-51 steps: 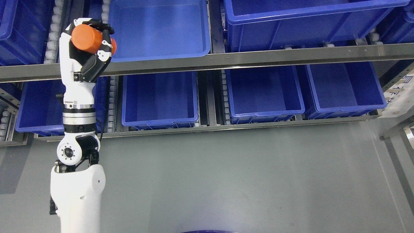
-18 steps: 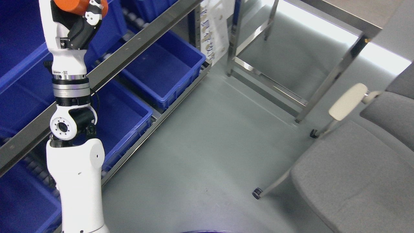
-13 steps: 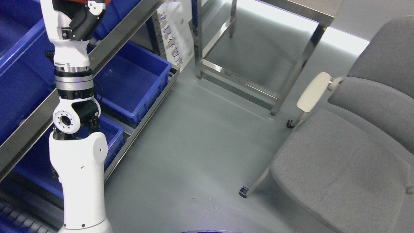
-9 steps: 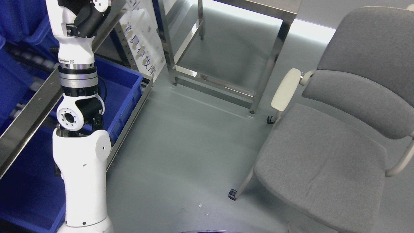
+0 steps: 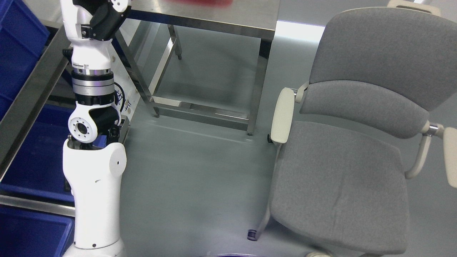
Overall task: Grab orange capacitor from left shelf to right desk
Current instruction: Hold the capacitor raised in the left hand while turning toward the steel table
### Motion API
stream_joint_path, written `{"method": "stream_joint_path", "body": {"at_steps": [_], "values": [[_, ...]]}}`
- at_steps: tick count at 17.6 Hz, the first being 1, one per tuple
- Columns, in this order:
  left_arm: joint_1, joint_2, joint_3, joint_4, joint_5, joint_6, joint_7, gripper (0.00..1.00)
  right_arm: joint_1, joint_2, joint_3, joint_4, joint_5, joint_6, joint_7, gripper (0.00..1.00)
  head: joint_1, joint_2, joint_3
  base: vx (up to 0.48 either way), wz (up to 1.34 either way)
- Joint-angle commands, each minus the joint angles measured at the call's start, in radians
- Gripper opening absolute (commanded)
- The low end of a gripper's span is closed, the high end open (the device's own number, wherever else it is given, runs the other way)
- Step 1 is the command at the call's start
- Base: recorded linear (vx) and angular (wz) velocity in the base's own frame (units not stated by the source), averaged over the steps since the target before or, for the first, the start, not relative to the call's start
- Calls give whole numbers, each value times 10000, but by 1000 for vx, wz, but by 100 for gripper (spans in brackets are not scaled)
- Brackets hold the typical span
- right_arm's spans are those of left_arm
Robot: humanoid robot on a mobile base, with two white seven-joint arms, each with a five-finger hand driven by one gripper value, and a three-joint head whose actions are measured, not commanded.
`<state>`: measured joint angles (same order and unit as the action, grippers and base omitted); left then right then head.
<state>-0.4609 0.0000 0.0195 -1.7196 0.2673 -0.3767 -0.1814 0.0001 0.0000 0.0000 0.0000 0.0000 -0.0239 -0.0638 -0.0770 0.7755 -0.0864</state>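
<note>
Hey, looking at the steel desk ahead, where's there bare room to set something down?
The steel desk shows bare top from its front edge back, between the left hand at its left end and its right corner by the grey chair. A blurred red thing sits at the far top edge, so keep clear there. The chair crowds the right side.

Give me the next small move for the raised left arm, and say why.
Probably drive forward until the steel desk is in reach. It shows only along the top edge, and the grey chair fills the floor on the right. The left hand is cut off at the top, so the capacitor is out of view; hold off reaching.
</note>
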Motion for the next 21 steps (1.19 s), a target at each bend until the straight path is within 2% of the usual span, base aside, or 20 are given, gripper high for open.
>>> {"method": "stream_joint_path", "body": {"at_steps": [1,21], "values": [[7,175,-149,0,57,24,4,1,229,-175,-184,-175,31,9,9,100,0,0,0,192,-200],[-100,175,-501,0,211,101,4,1,229,-175,-169,-175,31,9,9,100,0,1,0,196,-10]]}}
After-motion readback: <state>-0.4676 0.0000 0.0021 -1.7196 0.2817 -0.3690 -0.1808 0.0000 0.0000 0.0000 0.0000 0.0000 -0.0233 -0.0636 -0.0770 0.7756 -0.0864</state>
